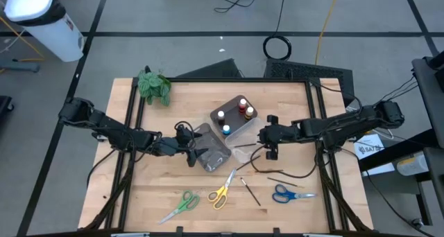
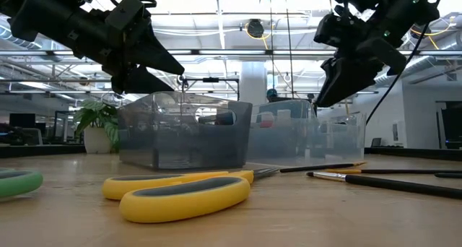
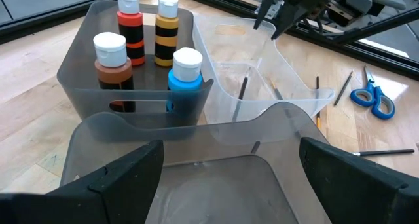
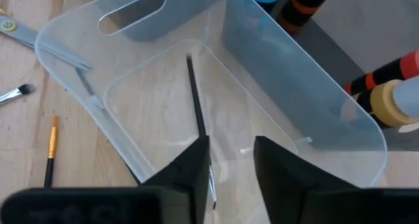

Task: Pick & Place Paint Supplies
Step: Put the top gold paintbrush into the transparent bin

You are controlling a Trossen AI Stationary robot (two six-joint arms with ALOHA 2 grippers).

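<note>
On the wooden table (image 1: 152,188) lie three scissors; the grey plastic tray (image 1: 236,120) holds four paint bottles; the clear plastic tray (image 4: 131,112) holds one thin dark-handled brush (image 4: 196,106). The right gripper (image 4: 230,160) hangs released above it, the left gripper (image 3: 229,165) spread wide.

Scissors (image 1: 223,189) yellow; scissors (image 1: 179,205) green; scissors (image 1: 290,193) blue — trays (image 1: 211,148) grey, clear.

no readable text, labels or signs
</note>
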